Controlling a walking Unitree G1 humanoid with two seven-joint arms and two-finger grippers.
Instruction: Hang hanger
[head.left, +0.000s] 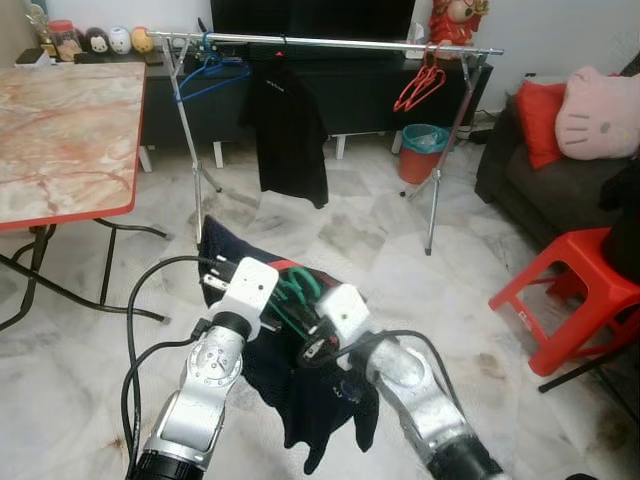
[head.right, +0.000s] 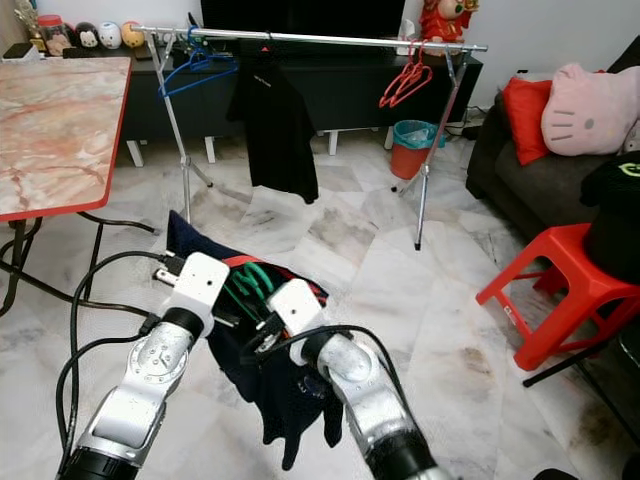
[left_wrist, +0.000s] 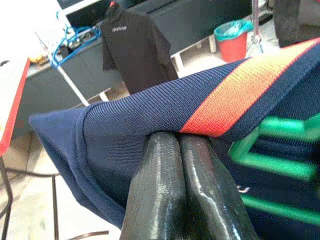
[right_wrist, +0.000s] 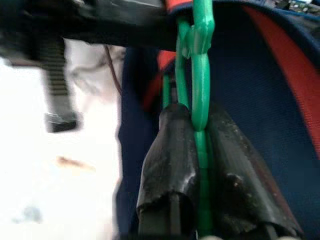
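A green hanger (head.left: 293, 290) sits inside a navy shirt (head.left: 320, 400) with an orange-red stripe, held low in front of me over the floor. My left gripper (left_wrist: 180, 139) is shut on the shirt's striped edge (left_wrist: 235, 100). My right gripper (right_wrist: 197, 120) is shut on a bar of the green hanger (right_wrist: 200, 75). The two wrists meet close together at the shirt's top. Farther back stands a metal clothes rail (head.left: 330, 42) carrying blue hangers (head.left: 210, 72), a black shirt (head.left: 285, 130) and red hangers (head.left: 420, 85).
A marble-topped folding table (head.left: 60, 140) with a red edge stands at the left. At the right are a red plastic stool (head.left: 580, 290) and a dark sofa (head.left: 540, 190) with cushions. A red bin (head.left: 422, 150) sits behind the rail's right leg.
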